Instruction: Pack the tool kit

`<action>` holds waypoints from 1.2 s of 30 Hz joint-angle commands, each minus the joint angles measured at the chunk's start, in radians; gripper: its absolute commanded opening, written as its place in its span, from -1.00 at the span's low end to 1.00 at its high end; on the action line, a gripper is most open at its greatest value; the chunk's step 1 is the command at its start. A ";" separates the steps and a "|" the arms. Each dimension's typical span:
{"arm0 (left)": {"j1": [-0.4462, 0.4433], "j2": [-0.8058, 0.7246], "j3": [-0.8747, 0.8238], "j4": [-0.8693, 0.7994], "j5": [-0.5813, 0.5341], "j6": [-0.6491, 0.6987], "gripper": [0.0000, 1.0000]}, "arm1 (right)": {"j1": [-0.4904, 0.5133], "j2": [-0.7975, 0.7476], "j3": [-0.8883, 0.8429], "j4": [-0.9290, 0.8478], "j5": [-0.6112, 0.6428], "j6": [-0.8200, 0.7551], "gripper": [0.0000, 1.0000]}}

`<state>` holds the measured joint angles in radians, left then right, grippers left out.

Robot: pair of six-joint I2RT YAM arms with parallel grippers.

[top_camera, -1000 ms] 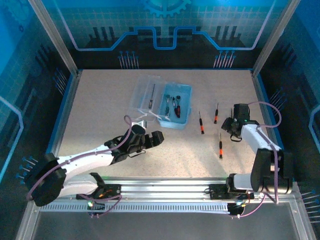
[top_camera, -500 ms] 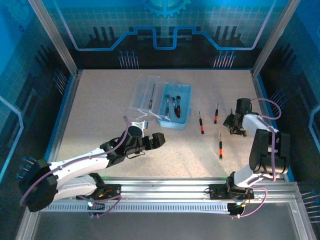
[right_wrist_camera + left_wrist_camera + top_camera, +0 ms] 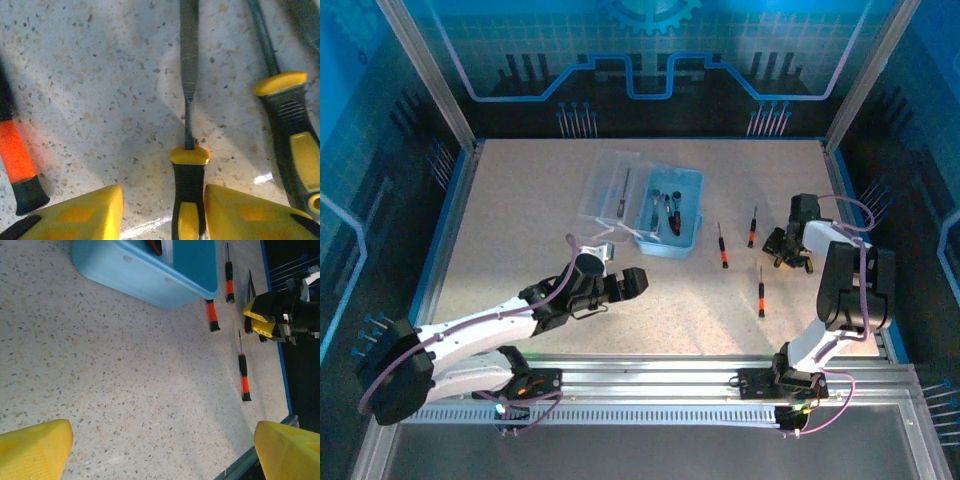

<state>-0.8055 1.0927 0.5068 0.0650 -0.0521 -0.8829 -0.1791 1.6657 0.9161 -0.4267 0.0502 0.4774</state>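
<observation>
The left gripper's (image 3: 626, 283) jaws are spread wide, with the yellow pads (image 3: 35, 447) far apart over bare tabletop. The right gripper's (image 3: 162, 196) jaws stand part open astride a file's (image 3: 189, 85) black-and-yellow handle. One finger is against the handle and the other is clear of it.

The table (image 3: 520, 220) is speckled beige with a blue border. It sits in a blue-lit enclosure with metal corner posts, circuit-pattern panels and a metal rail (image 3: 650, 378) at the near edge.

The light-blue case (image 3: 692, 215) lies open around the middle of the table. Its clear lid (image 3: 605, 185) is folded flat to its left, and dark tools (image 3: 665, 212) lie inside. Three red-and-black screwdrivers (image 3: 722, 245) lie on the table to the right of the case. Beyond them is the file, with a second yellow-handled tool (image 3: 292, 145) beside it.

The left arm reaches low and diagonally, and its gripper is just short of the case's near-left corner. The right arm is folded with its elbow high, and its wrist is tipped down to the table well to the right of the case.
</observation>
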 commanded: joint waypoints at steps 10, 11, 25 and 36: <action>-0.003 -0.070 -0.005 -0.065 -0.061 0.054 0.89 | -0.009 0.025 0.029 -0.001 -0.058 -0.014 -0.63; -0.002 -0.076 -0.008 -0.069 -0.065 0.056 0.89 | -0.007 0.022 0.027 0.002 -0.059 -0.016 -0.65; 0.023 -0.108 -0.030 -0.125 -0.146 0.022 0.93 | 0.044 -0.097 0.005 0.034 -0.021 -0.011 -0.73; 0.099 -0.180 -0.056 -0.270 -0.275 -0.071 0.99 | 0.251 -0.266 -0.021 0.089 -0.003 0.065 -0.76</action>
<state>-0.7246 0.9436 0.4717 -0.1234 -0.2379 -0.8997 -0.0128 1.4593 0.9108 -0.3794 0.0299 0.4973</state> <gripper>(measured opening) 0.993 0.123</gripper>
